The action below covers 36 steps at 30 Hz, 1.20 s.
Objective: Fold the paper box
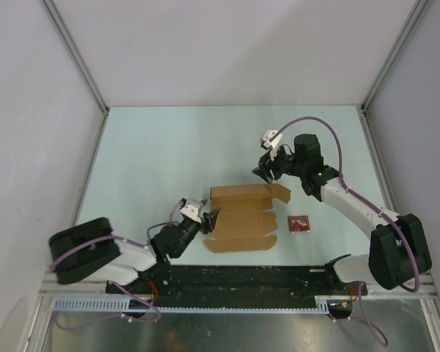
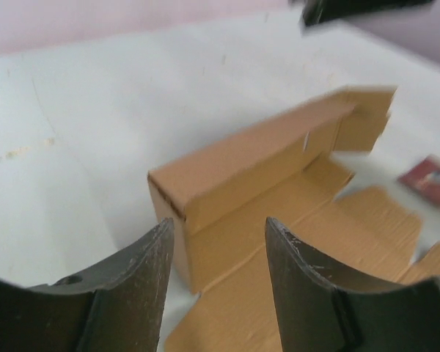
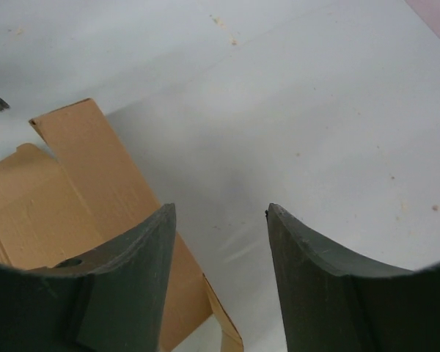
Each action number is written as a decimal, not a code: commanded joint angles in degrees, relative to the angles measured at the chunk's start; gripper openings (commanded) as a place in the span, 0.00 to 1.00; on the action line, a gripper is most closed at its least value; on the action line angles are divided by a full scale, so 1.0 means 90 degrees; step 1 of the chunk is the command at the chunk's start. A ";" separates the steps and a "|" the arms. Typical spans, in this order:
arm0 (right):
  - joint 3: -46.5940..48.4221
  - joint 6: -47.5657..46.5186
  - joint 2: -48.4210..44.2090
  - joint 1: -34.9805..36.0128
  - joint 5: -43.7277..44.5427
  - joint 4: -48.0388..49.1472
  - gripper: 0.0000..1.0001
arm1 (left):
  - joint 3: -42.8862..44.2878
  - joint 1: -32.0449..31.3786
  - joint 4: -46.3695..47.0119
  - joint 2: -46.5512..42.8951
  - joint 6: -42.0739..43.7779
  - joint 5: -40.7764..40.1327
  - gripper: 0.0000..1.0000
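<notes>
Though near paper box (image 1: 238, 220), left, right jaws half-open, empty.

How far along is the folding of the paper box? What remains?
Done: one long side of the paper box is folded up into a wall along its far edge. In hand: nothing is gripped; the left gripper is open at the box's left end, the right gripper open near its far right flap. Still to do: the near panels and tabs lie flat, so most folds remain.

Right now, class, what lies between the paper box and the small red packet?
Nothing but bare table, from paper box to red packet; the top view shows it.
</notes>
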 commanded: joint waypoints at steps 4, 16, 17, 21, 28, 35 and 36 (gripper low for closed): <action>0.0327 0.0093 0.0153 0.0349 -0.0156 0.0139 0.45 | -0.1144 -0.0123 0.0303 -0.2833 -0.0391 0.0219 0.53; 0.0327 -0.0229 0.0759 0.0662 -0.0283 -0.0163 0.28 | -0.0637 -0.0123 -0.3236 -0.5742 -0.0460 -0.0396 0.48; 0.0327 -0.0268 0.0779 0.0691 -0.0225 -0.0164 0.28 | -0.0550 -0.0123 -0.3236 -0.5596 -0.0460 -0.0435 0.48; 0.0327 -0.0385 0.0945 0.0828 -0.0185 -0.0427 0.27 | -0.0151 -0.0123 -0.3216 -0.4611 -0.0509 -0.0611 0.47; 0.0327 -0.0590 0.1052 0.0857 -0.0195 -0.0807 0.24 | 0.0447 0.0179 -0.3177 -0.3798 -0.0440 -0.0416 0.45; 0.0297 -0.0737 0.1072 0.0857 -0.0166 -0.1033 0.24 | 0.0915 0.0619 -0.3158 -0.3437 -0.0392 0.0131 0.44; 0.0297 -0.0708 0.1043 0.0848 -0.0175 -0.1023 0.24 | 0.0984 0.0648 -0.3148 -0.3378 -0.0353 0.0237 0.44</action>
